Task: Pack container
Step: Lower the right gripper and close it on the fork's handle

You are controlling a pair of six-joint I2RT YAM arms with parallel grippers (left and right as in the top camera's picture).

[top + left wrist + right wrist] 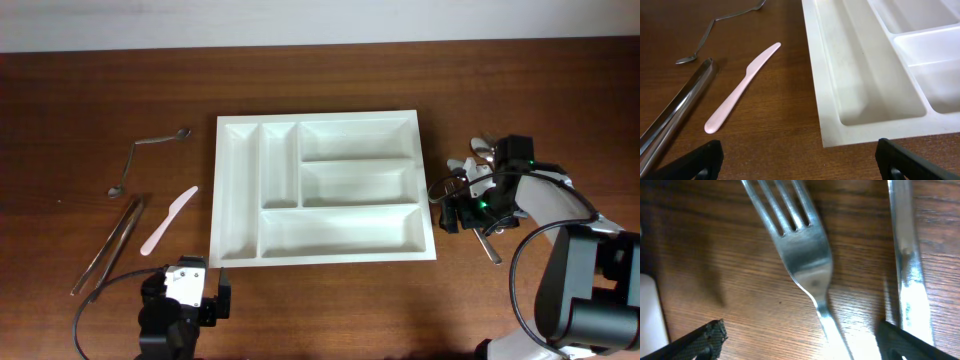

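The container, a white compartment tray (330, 256), lies empty at the table's middle; its near left corner shows in the left wrist view (817, 75). A pink plastic knife (168, 218) (742, 85), steel tongs (108, 245) (675, 115) and a bent spoon (150, 150) (705, 37) lie left of it. My left gripper (185, 290) (800, 165) is open and empty, low near the front edge. My right gripper (462, 212) (802, 340) is open just above the table, right of the tray, with the handle of a steel fork (805, 255) between its fingers.
A second steel utensil (907, 265) lies beside the fork on its right. Several more steel pieces (482, 150) are piled right of the tray under the right arm. A white edge (650, 310) shows at the left of the right wrist view.
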